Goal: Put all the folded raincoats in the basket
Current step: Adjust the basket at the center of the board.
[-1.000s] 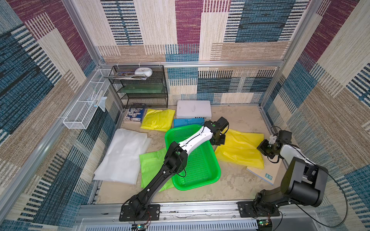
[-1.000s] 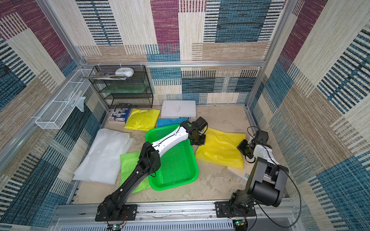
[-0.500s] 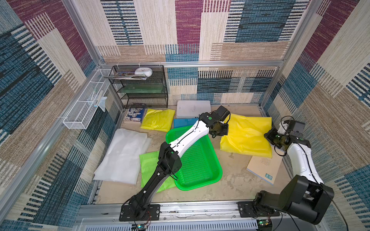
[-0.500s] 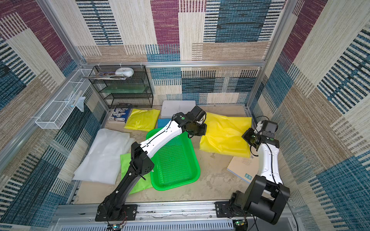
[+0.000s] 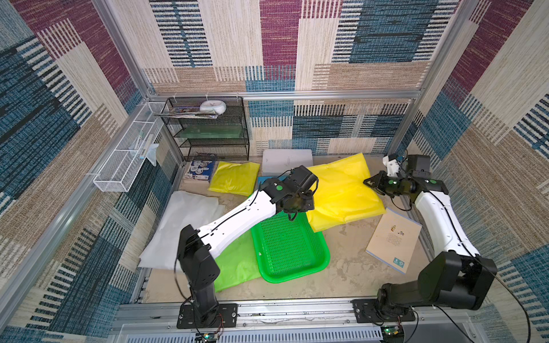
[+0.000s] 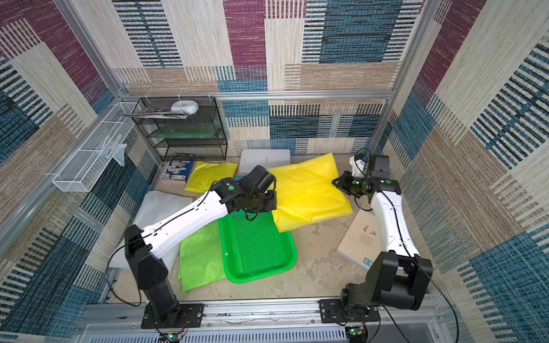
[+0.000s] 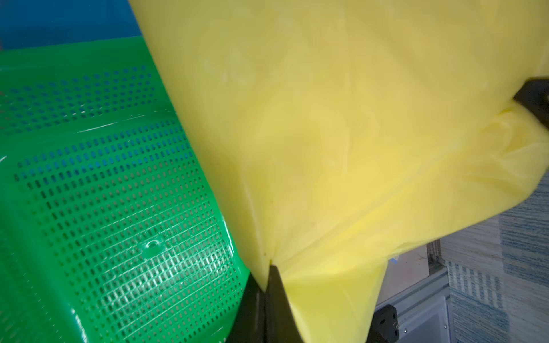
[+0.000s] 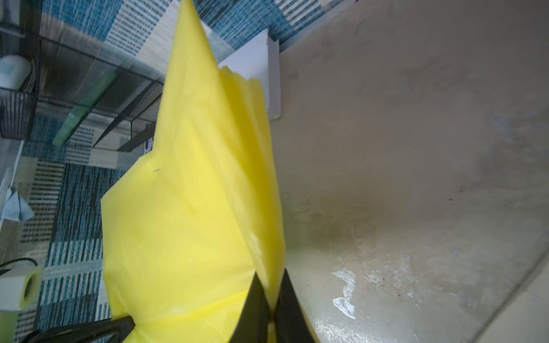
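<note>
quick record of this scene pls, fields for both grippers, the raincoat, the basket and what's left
left gripper: shut on the yellow raincoat, at its edge nearest the green basket
right gripper: shut on the yellow raincoat's opposite edge
raincoat: folded, lifted between both grippers, one corner over the basket's far end
green basket: on the table, raincoat not yet inside
nearby: lime green sheet beside the basket; booklet on the table
left to do: lower the raincoat into the basket
</note>
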`<state>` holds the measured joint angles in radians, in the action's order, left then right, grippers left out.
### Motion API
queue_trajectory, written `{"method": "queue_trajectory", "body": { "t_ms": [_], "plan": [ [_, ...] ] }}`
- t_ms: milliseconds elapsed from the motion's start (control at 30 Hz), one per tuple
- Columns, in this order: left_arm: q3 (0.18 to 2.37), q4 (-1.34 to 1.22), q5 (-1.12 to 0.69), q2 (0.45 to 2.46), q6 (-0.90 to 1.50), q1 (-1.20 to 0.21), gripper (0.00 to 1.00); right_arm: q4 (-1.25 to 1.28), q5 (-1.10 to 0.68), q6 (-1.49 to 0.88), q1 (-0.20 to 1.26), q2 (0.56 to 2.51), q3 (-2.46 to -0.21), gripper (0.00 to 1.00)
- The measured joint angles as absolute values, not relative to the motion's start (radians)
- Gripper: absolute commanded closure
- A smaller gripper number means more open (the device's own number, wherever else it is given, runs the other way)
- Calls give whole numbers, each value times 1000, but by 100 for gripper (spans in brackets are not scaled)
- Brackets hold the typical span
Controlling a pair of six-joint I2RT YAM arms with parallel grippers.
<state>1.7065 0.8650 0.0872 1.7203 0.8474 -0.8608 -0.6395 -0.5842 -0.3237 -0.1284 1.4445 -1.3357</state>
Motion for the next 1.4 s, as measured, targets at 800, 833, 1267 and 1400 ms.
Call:
{"method": "queue_trajectory", "body": {
  "t_ms": [800,833,1267,1400],
  "plan": [
    [1117,862,300,1295,1363,-1210,100,-891,-472,-52,540,2121,-1971,100],
    [1118,866,302,1307,1373,-1215,100,-897,-465,-42,553,2144,-1990,100],
    [1196,865,318,1479,1352,-1239,100,-1041,-250,-35,569,2263,-2054,100],
    [1211,850,309,1504,1332,-1239,100,-1047,-150,-90,529,2184,-1917,100]
  ]
}}
